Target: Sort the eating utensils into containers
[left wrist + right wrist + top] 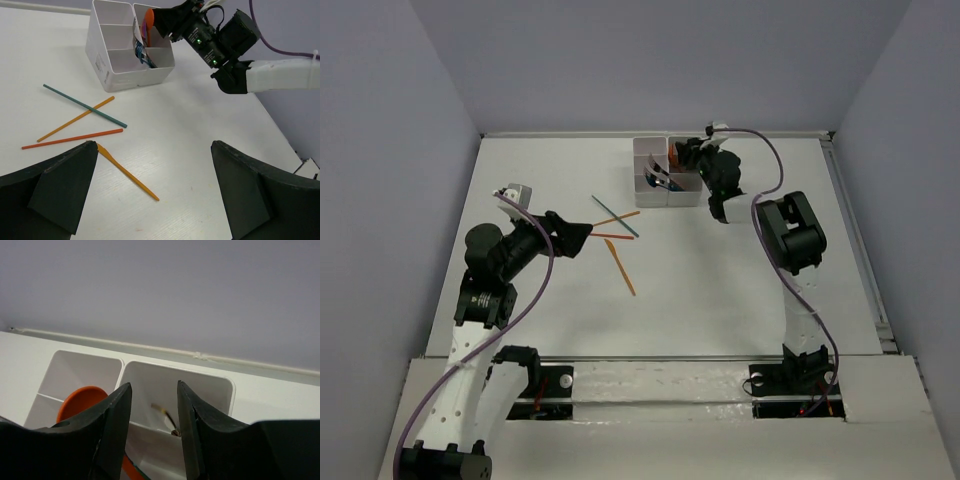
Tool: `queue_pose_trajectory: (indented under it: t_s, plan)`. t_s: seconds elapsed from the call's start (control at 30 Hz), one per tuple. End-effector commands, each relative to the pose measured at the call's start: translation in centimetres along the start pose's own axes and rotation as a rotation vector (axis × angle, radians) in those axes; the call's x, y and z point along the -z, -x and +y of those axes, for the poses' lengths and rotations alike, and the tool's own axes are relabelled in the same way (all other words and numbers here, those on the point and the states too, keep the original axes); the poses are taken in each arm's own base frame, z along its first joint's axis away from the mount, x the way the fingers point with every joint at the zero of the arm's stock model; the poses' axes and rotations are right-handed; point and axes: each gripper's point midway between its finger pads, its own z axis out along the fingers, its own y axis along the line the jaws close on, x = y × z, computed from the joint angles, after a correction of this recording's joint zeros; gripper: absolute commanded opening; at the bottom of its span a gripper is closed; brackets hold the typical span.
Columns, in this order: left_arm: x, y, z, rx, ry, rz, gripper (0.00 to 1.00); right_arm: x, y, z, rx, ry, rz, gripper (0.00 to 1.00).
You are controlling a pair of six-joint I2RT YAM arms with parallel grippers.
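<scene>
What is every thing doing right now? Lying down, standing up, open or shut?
White plastic block of square bins, upright, tops open.
Orange spoon, standing in a bin, bowl up.
Teal thin stick, lying flat on the table.
Orange thin stick, lying flat across the teal one.
Red-orange thin stick, lying flat.
Orange stick with a flat end, lying flat.
Left gripper, fingers open, empty.
Right gripper, fingers open, above the bins.

Top external: high at near edge, looking down on white table; left wrist: low, facing across it to white plastic block of square bins; right wrist: close over same bins, facing back wall; bins shared by all.
</scene>
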Motion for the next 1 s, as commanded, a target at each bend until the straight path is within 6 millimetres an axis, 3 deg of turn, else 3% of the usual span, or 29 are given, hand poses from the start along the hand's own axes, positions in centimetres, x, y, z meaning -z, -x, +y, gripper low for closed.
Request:
queue_pose_trajectory:
  t_s: [0.0,0.07,0.1,0.13,0.2,0.23,0.27,0.33,0.37,0.43,0.47,0.5,0.53,0.57,0.63,0.67,0.73,0.9,0.97]
  plan:
    - [0.4,3.1,-1.7,-0.053,-0.05,-0.089,0.99,1.2,9.0,2.0,-0.027,0.031,-0.168,0.48]
    - [0.5,3.1,-1.7,-0.054,-0.049,-0.093,0.99,2.1,10.3,2.4,-0.031,0.035,-0.173,0.5]
    - [0.6,3.2,-1.7,-0.057,-0.044,-0.098,0.99,2.8,9.8,2.4,-0.036,0.036,-0.144,0.5]
    - [0.7,3.3,-1.8,-0.06,-0.044,-0.104,0.99,3.4,11.9,2.9,-0.041,0.043,-0.164,0.51]
    - [0.9,3.4,-1.7,-0.065,-0.032,-0.11,0.99,4.5,11.3,3.4,-0.054,0.042,-0.107,0.52]
    - [1.0,3.5,-1.7,-0.068,-0.03,-0.115,0.99,5.2,13.2,3.8,-0.064,0.046,-0.124,0.52]
    - [1.1,3.5,-1.6,-0.071,-0.021,-0.119,0.99,6.2,13.9,4.5,-0.078,0.054,-0.107,0.53]
    - [1.1,3.5,-1.4,-0.07,-0.013,-0.119,0.99,7.0,13.2,4.7,-0.097,0.054,-0.063,0.53]
    - [1.1,3.3,-1.2,-0.068,-0.008,-0.115,0.99,7.9,14.2,5.0,-0.11,0.057,-0.046,0.52]
    - [1.0,3.2,-1.2,-0.063,-0.007,-0.111,0.99,8.8,14.0,6.6,-0.129,0.106,0.028,0.46]
    - [1.0,3.1,-0.9,-0.058,0.002,-0.109,0.99,9.0,14.3,8.3,-0.149,0.135,0.064,0.31]
    - [0.9,3.0,-0.8,-0.056,0.0,-0.104,0.99,10.2,12.6,9.5,-0.157,0.16,0.185,0.18]
    - [0.9,2.9,-0.9,-0.054,-0.002,-0.102,0.99,10.7,12.3,10.6,-0.148,0.176,0.228,0.08]
    - [0.9,2.8,-0.9,-0.051,-0.003,-0.101,0.99,12.0,10.4,12.9,-0.141,0.206,0.311,0.0]
    - [0.9,2.9,-0.6,-0.05,0.005,-0.104,0.99,13.9,10.0,15.1,-0.123,0.235,0.339,0.0]
    - [1.0,3.0,-0.7,-0.054,0.003,-0.107,0.99,15.3,8.7,16.9,-0.124,0.27,0.389,0.0]
    - [1.1,3.0,-0.7,-0.053,0.003,-0.109,0.99,17.5,6.4,18.4,-0.135,0.301,0.468,0.01]
    - [1.4,3.2,-1.2,-0.06,-0.013,-0.12,0.99,22.9,0.1,23.3,-0.046,0.377,0.702,0.22]
    - [1.5,3.3,-1.5,-0.064,-0.025,-0.123,0.99,23.9,-3.0,23.6,0.028,0.348,0.803,0.27]
